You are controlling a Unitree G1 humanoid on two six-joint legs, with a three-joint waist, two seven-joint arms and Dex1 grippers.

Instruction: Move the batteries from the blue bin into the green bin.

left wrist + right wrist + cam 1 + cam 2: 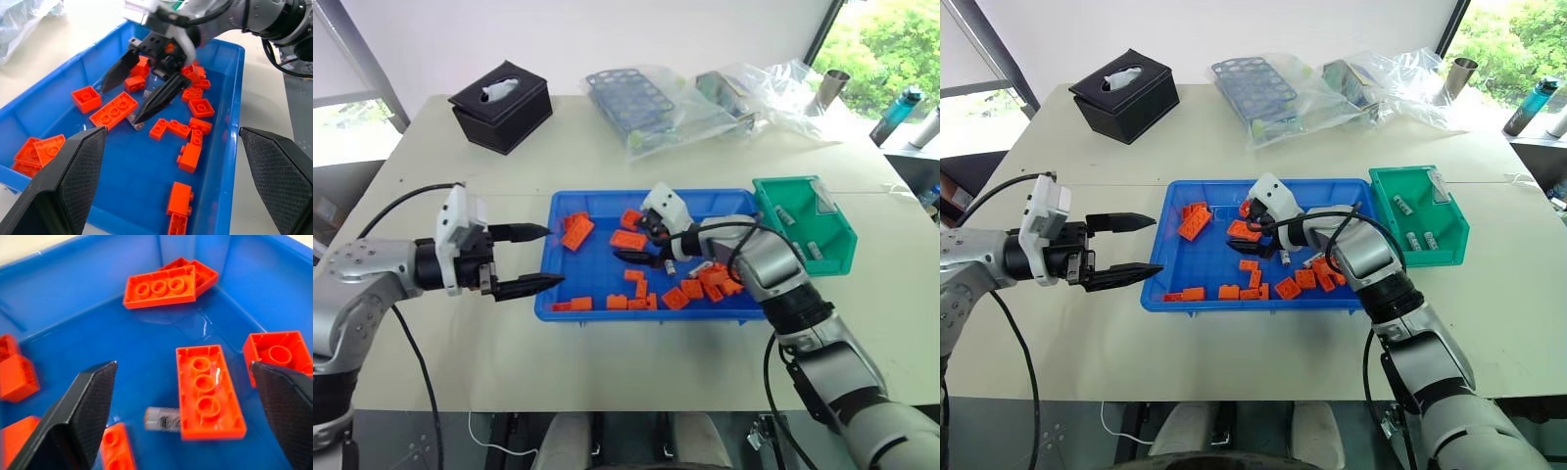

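Note:
The blue bin (566, 294) lies mid-table, strewn with orange bricks (628, 239). One silver battery (161, 420) lies on its floor, half tucked under a long orange brick (209, 392); the same battery (136, 123) shows just beyond the right gripper's lower fingertip. My right gripper (634, 243) is down inside the blue bin, open, fingers either side of that brick. The left gripper (553, 257) hovers open just outside the bin's left wall, pointing toward it, holding nothing. The green bin (832, 257) touches the blue bin's right end and holds a few batteries (1416, 240).
A black tissue box (501, 103) stands at the back left. A blue-grey perforated rack (628, 93) and clear plastic bags (754, 93) lie at the back, with a metal cup (832, 88) and bottles (898, 110) at the far right.

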